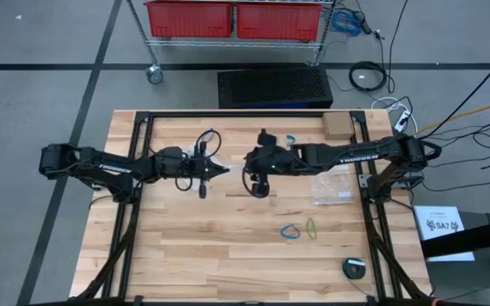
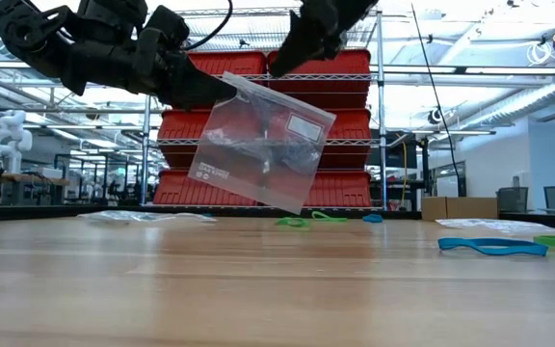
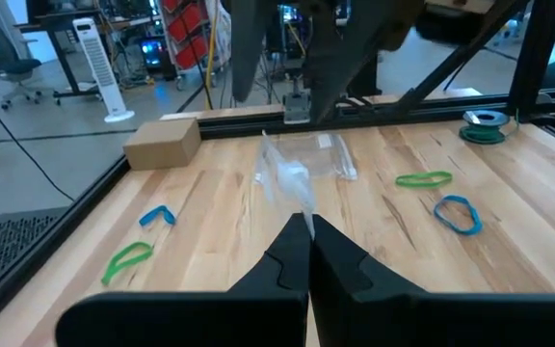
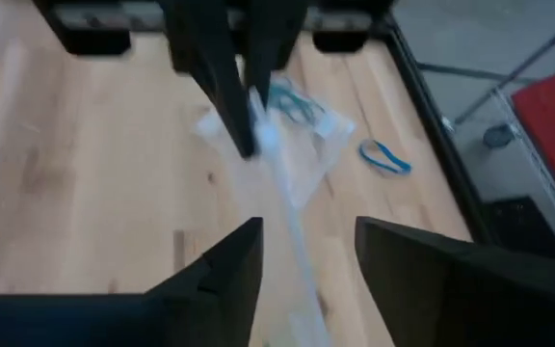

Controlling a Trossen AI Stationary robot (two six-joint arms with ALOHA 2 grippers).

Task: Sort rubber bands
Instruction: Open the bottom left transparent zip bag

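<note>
Low view shows the left claw [image 2: 222, 93] pinching a corner of a clear plastic bag [image 2: 258, 145] that hangs tilted above the surface [image 2: 258, 289]. The right claw [image 4: 302, 260] is spread, its fingers either side of the bag's edge. Rubber bands lie on the surface: a blue one [image 1: 291, 231] just beside a green one [image 1: 311, 228].

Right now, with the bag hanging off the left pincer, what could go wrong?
1. The left pincer pinches only one corner of the clear bag, which hangs tilted; it may slip or swing.
2. The right pincer stands open astride the bag's edge; closing could miss the thin film.
3. Rubber bands put inside later might spill if the bag's mouth tips down.
</note>
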